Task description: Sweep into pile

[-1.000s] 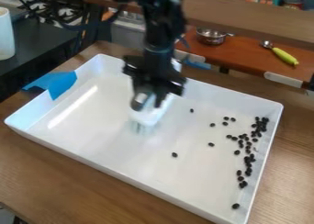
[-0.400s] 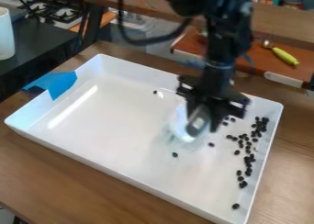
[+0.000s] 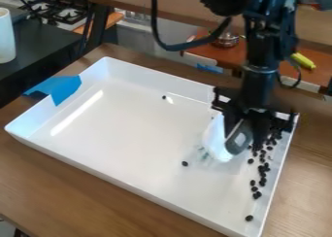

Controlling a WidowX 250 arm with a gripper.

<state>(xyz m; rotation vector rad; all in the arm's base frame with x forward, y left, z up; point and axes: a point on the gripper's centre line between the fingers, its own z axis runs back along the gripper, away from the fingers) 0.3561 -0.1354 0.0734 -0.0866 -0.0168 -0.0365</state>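
While the job looks well past its midpoint, it is not finished. On the wooden table (image 3: 77, 190) lies the big white tray (image 3: 120, 129), and most of its floor, from the left side to the middle, is bare. The black arm (image 3: 259, 71) comes down from the top edge over the tray's right half, and its gripper (image 3: 245, 133) is closed on the brush (image 3: 216, 140). The brush is tilted, its bristles (image 3: 204, 154) down at the tray floor, just left of the main group of beans.

That group (image 3: 262, 168) is a long, loose band beside the tray's right wall, thicker toward the far corner, where the gripper partly hides it, and thinning toward the near one. So the gathering to one side is largely done, I judge, but the band is more a strip than a heap.

Left over are the strays: one bean (image 3: 185, 163) near the middle of the floor, another bean (image 3: 164, 97) well apart, toward the far wall, and a last bean (image 3: 249, 218) alone near the near right corner. Bringing these in and drawing the strip together probably takes several more strokes; a hasty one could scatter beans back over the bare floor.
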